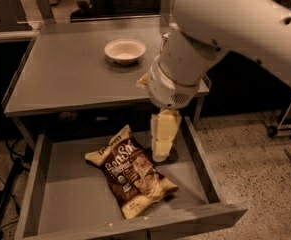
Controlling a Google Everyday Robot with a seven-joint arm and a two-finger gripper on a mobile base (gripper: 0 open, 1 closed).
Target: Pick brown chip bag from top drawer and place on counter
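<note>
Table point(70, 79), the task's counter, stands behind with bowl point(125, 50) on top. Top drawer point(135, 227) open below it. Brown chip bag point(130, 171) flat on drawer floor, mid-drawer, long axis diagonal: far-left to near-right. Gripper point(161, 155) points down above drawer, just beside bag's right edge — bag lies left and slightly nearer camera. Contact not evident. Gripper's opening — cannot tell; carries nothing.
</note>
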